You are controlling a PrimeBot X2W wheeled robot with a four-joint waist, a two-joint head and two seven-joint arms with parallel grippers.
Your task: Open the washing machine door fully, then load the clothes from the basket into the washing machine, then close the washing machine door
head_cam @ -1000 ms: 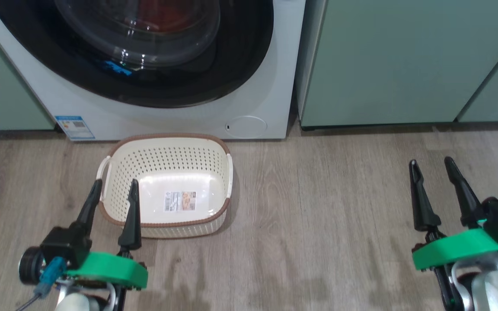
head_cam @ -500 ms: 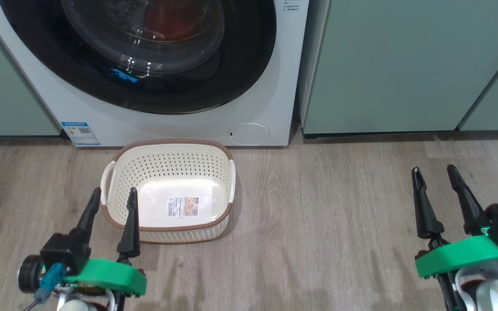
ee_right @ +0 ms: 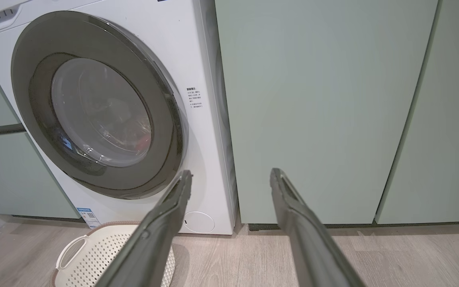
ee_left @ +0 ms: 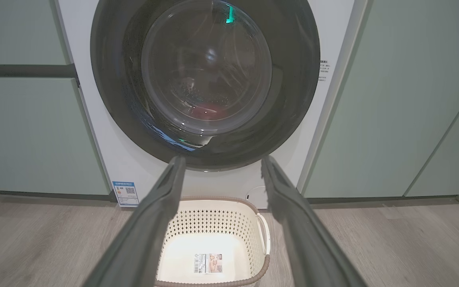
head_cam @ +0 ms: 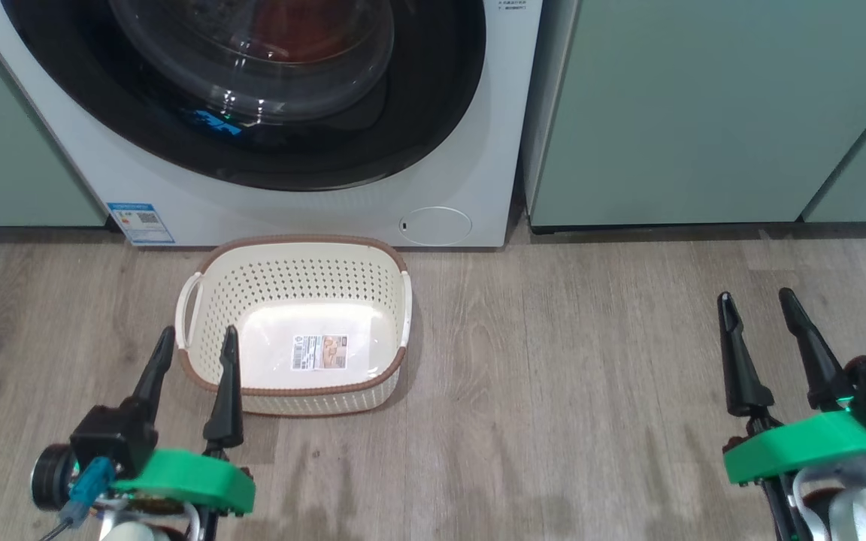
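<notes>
Two arms held low, both jaws spread wide, empty, left jaws near basket (head_cam: 290, 282).

Support surface: floor (head_cam: 591, 376), grey-brown wood-grain planks; basket (head_cam: 298, 282) stands upright on it, just in front of the washing machine (head_cam: 478, 113); back rim near the machine's base, contact cannot be told; label (head_cam: 319, 352) lies flat on the basket's inner bottom; washing machine stands on the floor between pale green cabinets (head_cam: 704, 113), one at each side; dark gap under the cabinets
</notes>
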